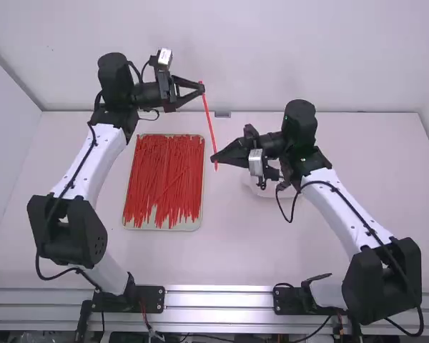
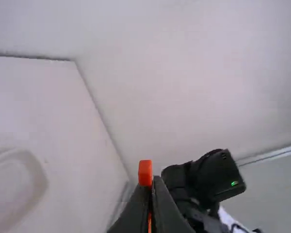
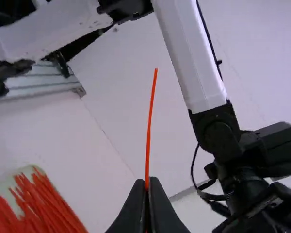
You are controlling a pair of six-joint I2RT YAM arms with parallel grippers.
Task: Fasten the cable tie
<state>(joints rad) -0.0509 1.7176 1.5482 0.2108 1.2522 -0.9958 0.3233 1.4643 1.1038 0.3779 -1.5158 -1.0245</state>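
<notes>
Working the rig from afar, I am looking down on the white table (image 1: 272, 236), where a tray (image 1: 164, 228) is lying on the left half, holding a heap of spare ties (image 1: 164, 179).

One red tie (image 1: 209, 125) is hanging in the air just past the tray's far right corner, stretching almost straight between the two end effectors. The left end effector (image 1: 201, 88) is pinching its upper end, fingers closed on the strap just below the orange head (image 2: 145, 173), which is poking out past the fingertips. The right end effector (image 1: 216, 156) is clamping the strap lower down, fingers pressed tight together, with the thin tail (image 3: 153, 107) sticking out free beyond them.

As I am judging it, the job is standing at an early-to-middle stage. A single tie is separated from the heap and gripped at both ends, but no loop is forming and the head and tail are sitting well apart. What I am expecting to remain is bending the strap round, feeding the tail through the head and pulling it snug.
</notes>
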